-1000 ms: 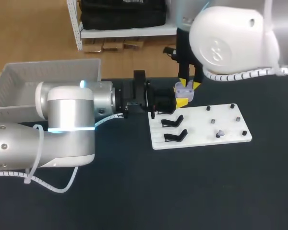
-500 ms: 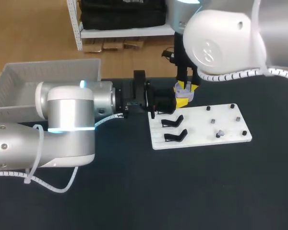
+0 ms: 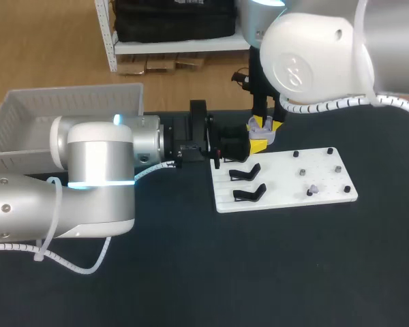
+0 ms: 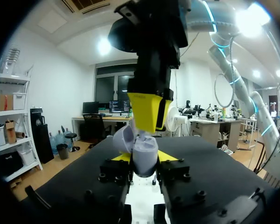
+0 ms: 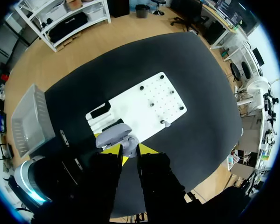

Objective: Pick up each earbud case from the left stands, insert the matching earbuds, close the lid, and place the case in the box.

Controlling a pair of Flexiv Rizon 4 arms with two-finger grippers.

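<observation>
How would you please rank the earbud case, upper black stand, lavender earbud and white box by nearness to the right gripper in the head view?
1. earbud case, at the right gripper.
2. upper black stand, on the board's left end.
3. lavender earbud, toward the board's right end.
4. white box, far left.

Board (image 3: 286,180) is laid on the table (image 3: 259,272), right of centre. Two stands are mounted on its left part, the rear stand (image 3: 245,170) just behind the front stand (image 3: 249,193). Pegs are spread over its right part, with an earbud (image 3: 313,189) seated near the front right. The box (image 3: 27,122) is set at the table's rear left, well apart from the board. The earbud case (image 3: 260,126) is gripped by the left gripper (image 4: 143,161) just behind the board's rear-left corner, off the table. The right gripper (image 5: 128,149) is positioned directly above the case, pointed down at it. The left arm (image 3: 95,163) is stretched between box and board.
</observation>
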